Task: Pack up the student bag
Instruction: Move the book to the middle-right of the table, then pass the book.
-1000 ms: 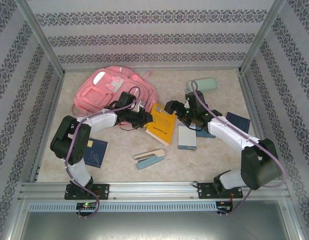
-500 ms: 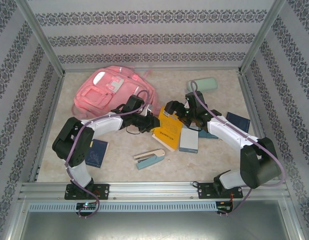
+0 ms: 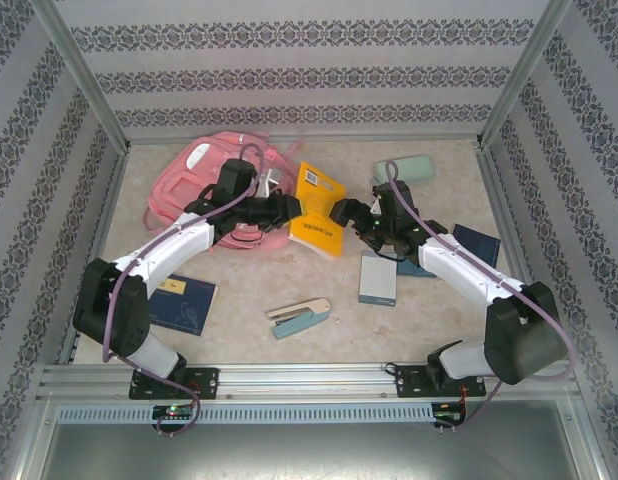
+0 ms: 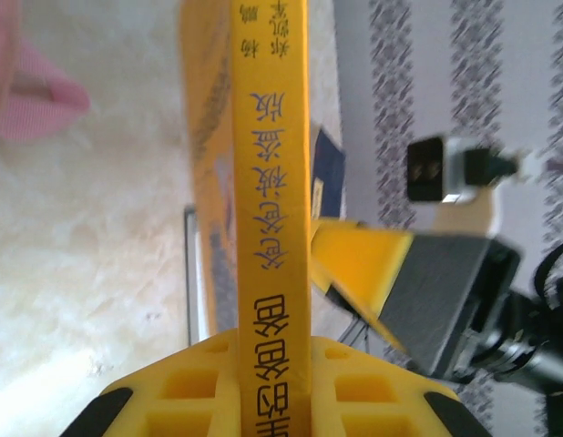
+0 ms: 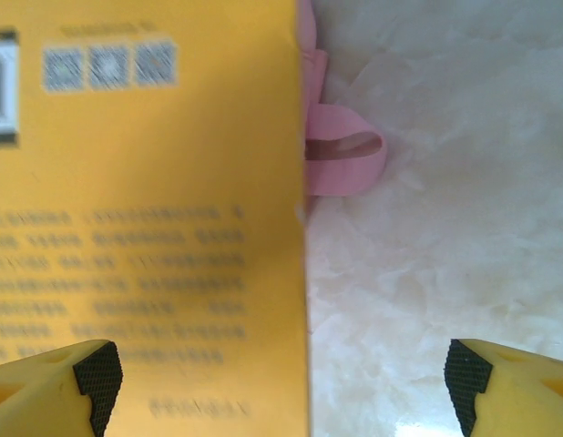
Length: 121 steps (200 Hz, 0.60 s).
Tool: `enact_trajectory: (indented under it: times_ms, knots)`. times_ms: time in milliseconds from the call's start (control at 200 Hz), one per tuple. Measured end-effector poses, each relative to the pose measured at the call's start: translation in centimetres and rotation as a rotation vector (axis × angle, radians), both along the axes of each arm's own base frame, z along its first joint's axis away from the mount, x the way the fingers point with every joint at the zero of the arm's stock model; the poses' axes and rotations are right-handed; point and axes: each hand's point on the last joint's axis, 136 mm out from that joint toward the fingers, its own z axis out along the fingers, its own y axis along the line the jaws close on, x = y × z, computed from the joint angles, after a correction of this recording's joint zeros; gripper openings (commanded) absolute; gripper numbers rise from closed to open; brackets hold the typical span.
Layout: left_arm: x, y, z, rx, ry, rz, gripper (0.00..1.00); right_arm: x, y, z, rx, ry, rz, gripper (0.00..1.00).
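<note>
Left fingers [image 4: 190, 391] clamped on the spine of the yellow book [image 3: 317, 208], held on edge, apparently clear of the tabletop [image 3: 429, 320], mid-frame in the top view. Right fingers [image 5: 482, 378] spread wide, gripping nothing, just beside the book's back cover. Bag [image 3: 189, 185] lies upper left, right next to the book; strap loop [image 5: 345, 164] pokes out past the cover. Step: lifting book and holding it out to the right gripper. Next move probably has the right fingers closing on the book. The bag opening it may later need angling into can't be made out from here.
</note>
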Motion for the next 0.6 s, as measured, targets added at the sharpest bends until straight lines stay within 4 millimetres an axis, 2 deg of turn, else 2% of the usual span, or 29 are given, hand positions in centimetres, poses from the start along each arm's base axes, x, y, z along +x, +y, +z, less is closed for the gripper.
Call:
enact_trajectory:
  times_ms: [180,355,605]
  knots:
    - [1.8,1.2,1.1,-0.078,-0.009,0.064,0.00,0.7,1.5,1.8,0.120,-0.039,0.022,0.98]
    - [1.7,1.0,1.3,-0.158,0.017,0.068,0.00,1.6,2.8,2.0,0.250,-0.027,0.041,0.98]
    - [1.6,0.5,2.9,-0.230,0.005,0.039,0.00,2.8,4.3,2.8,0.400,-0.016,0.082,0.98]
